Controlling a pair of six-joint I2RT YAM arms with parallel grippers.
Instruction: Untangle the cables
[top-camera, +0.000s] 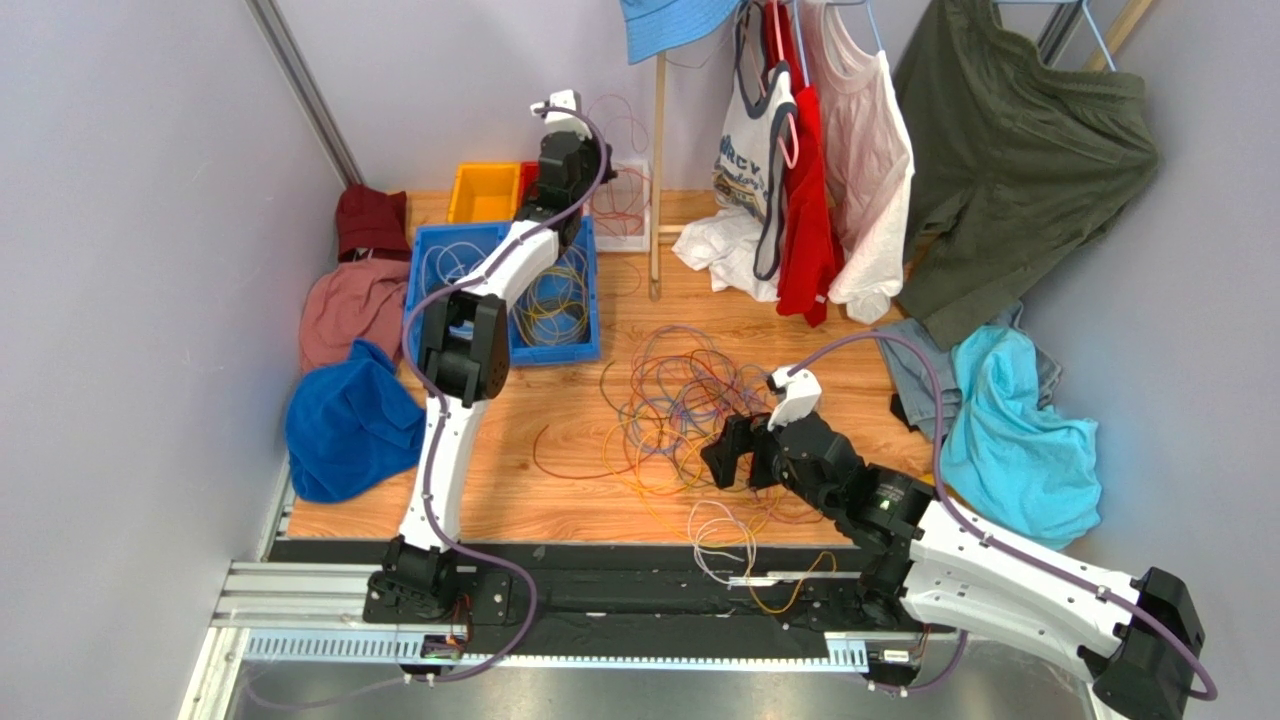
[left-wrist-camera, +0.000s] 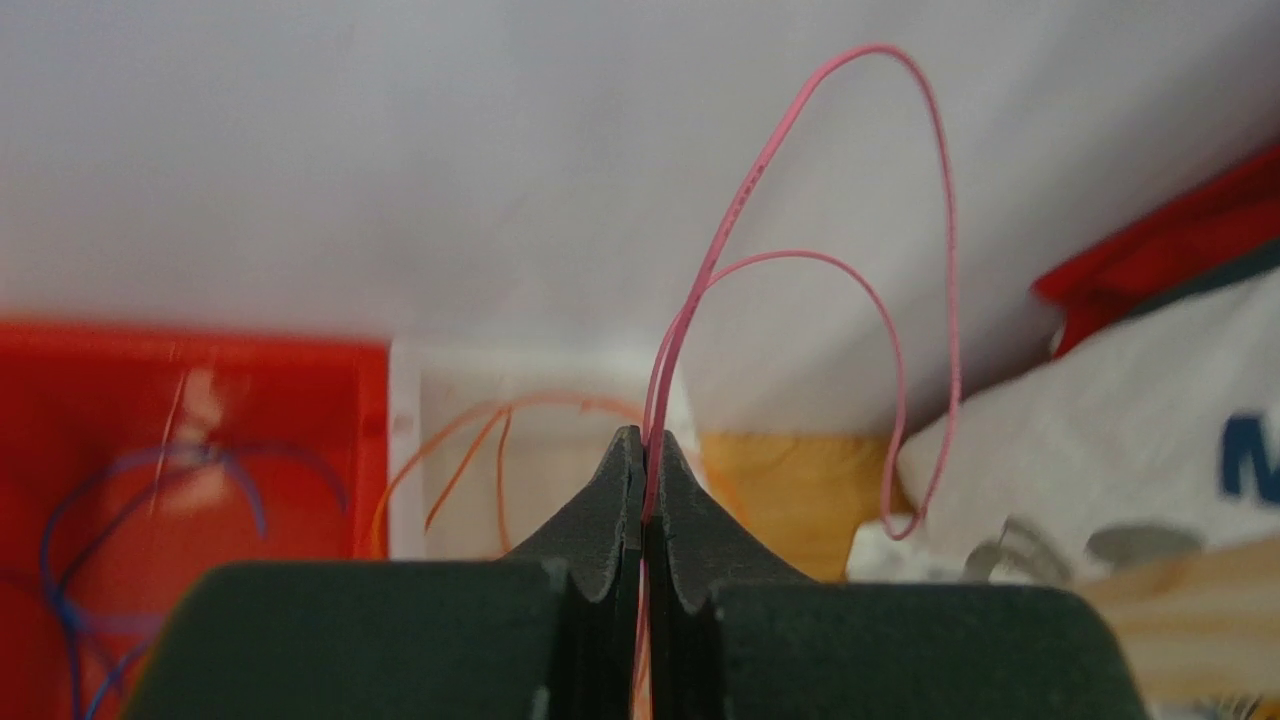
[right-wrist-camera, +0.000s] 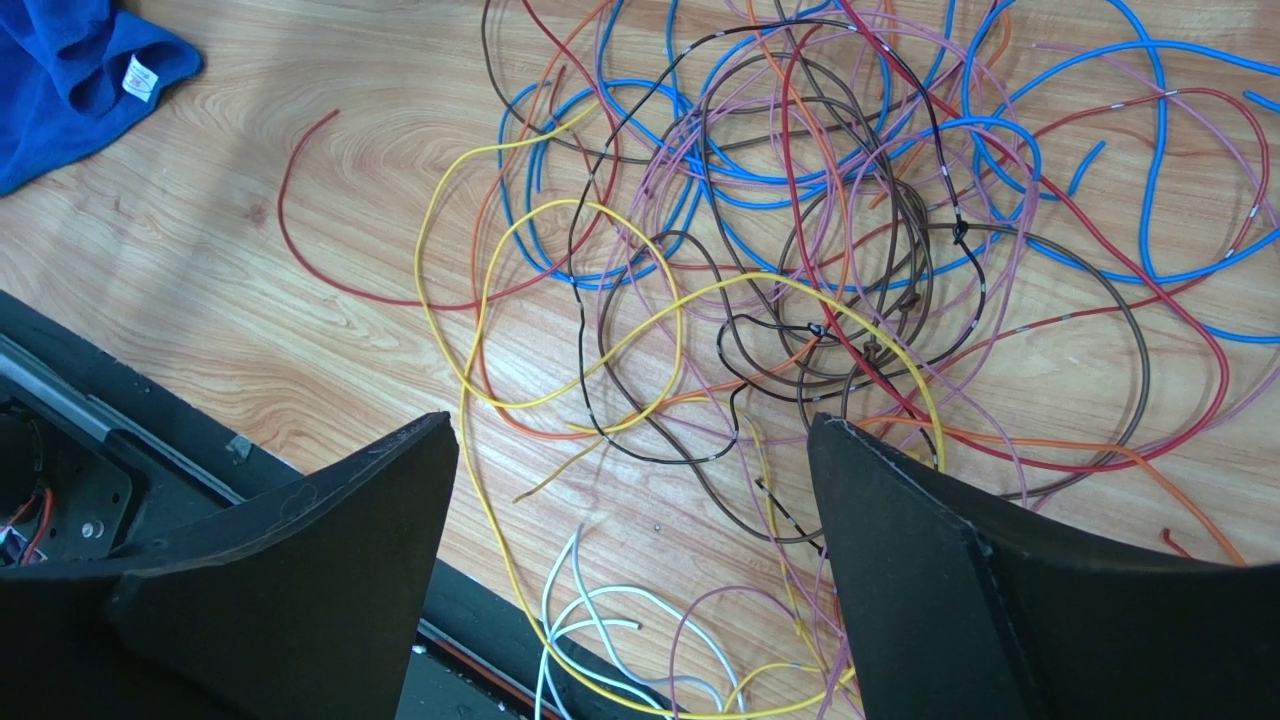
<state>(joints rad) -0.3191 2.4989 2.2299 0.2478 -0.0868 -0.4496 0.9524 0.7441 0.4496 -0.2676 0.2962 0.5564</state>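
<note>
A tangle of thin cables (top-camera: 684, 398) in blue, brown, purple, red, orange and yellow lies on the wooden table; it fills the right wrist view (right-wrist-camera: 842, 225). A few white cables (right-wrist-camera: 601, 615) lie at the table's near edge. My right gripper (top-camera: 732, 450) is open and empty just above the near side of the tangle, with its jaws wide apart in the right wrist view (right-wrist-camera: 631, 425). My left gripper (top-camera: 579, 132) is raised at the back near the wall. In the left wrist view (left-wrist-camera: 643, 438) it is shut on a pink cable (left-wrist-camera: 932, 225), which loops upward.
A blue bin (top-camera: 556, 357) with coiled cables stands at the back left, with a yellow bin (top-camera: 484, 192) and a white bin (left-wrist-camera: 403, 450) holding orange wire behind it. Clothes (top-camera: 842, 150) hang at the back. Blue cloth (top-camera: 353, 428) lies left and teal cloth (top-camera: 1022, 435) right.
</note>
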